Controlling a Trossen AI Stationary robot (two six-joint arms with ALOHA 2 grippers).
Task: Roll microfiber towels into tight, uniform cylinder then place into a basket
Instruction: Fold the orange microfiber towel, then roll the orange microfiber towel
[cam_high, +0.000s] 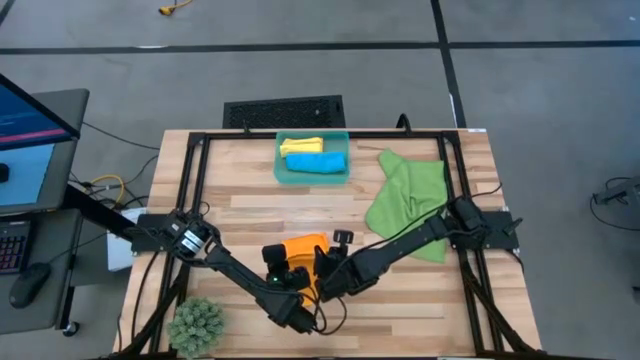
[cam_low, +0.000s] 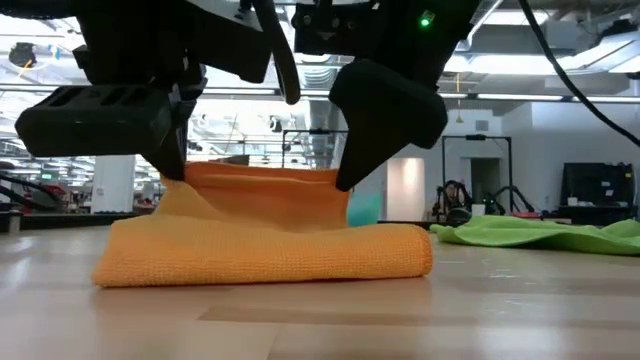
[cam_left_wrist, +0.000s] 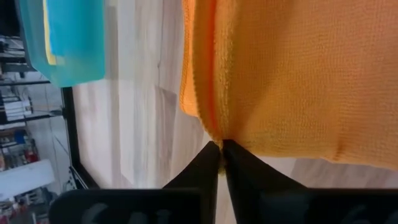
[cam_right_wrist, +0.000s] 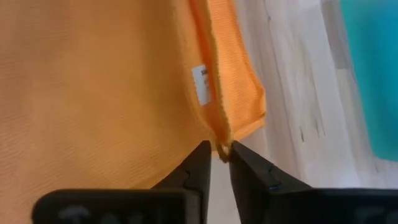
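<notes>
Orange towel (cam_low: 265, 245) fills the low view's foreground, folded flat on the surface (cam_high: 250, 205) near its front edge, its upper layer lifted at two corners. At the left corner the left gripper (cam_left_wrist: 221, 149) is clenched on the cloth's edge, its arm reaching low and diagonally in from the left side. At the right corner the right gripper (cam_right_wrist: 221, 152) has the hem between its fingers, which stand slightly parted, so its hold looks light; its arm slants in from the right, past the green towel (cam_high: 410, 195) lying spread out. To roll well, both corners should probably travel level and together, with the fabric kept taut so the cylinder comes out even; the right hold may need firming. Farther back, the basket (cam_high: 312, 175) already holds a yellow roll (cam_high: 301, 146) and a blue roll (cam_high: 316, 161).
</notes>
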